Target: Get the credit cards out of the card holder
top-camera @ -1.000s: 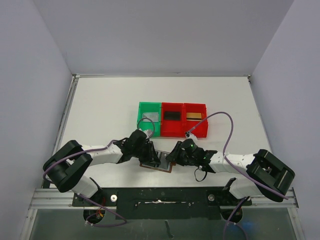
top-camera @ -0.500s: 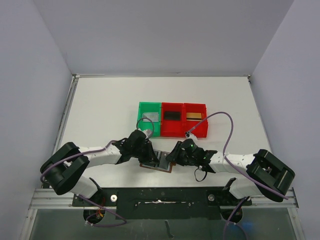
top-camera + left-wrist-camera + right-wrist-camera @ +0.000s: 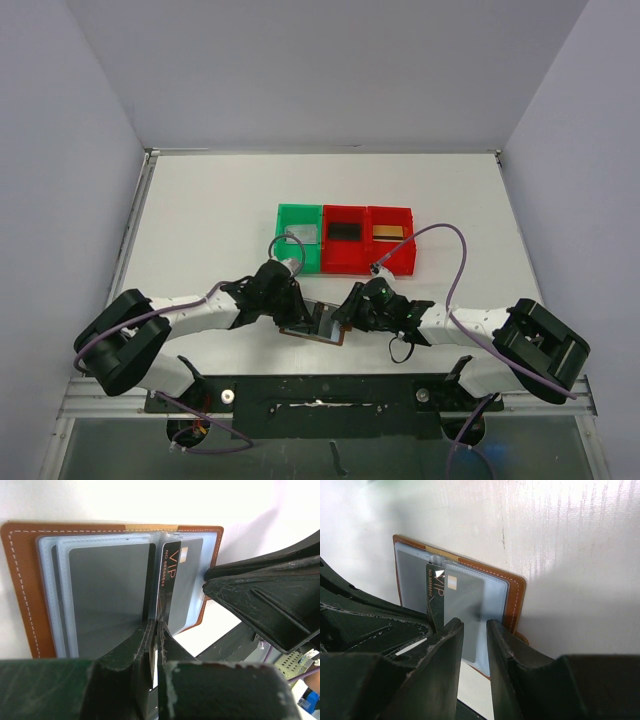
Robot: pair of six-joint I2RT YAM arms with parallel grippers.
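Top external view: the card holder [image 3: 326,322] lies open at the near edge of the table [image 3: 220,220], between the two arms. A row of bins [image 3: 345,264] stands just beyond it.
Left gripper [image 3: 303,318]: over the holder's left half.
Right gripper [image 3: 347,313]: at the holder's right edge.
Left wrist view: the black card [image 3: 170,580] lies nearly flat at the holder's spine, partly out of its sleeve. A grey card [image 3: 107,595] sits flat in the left sleeve.
Left jaws: pressed together on the black card's near edge.
Right wrist view: the holder's right panel lies just beyond the fingertips, with the black card just to their left.
Right jaws: part-way apart, tips over the right panel; contact cannot be told.
Handling: the card is probably light, stiff and slick. Pinch its free edge and draw it straight along the sleeve. The soft holder may lift unless it is pinned down.
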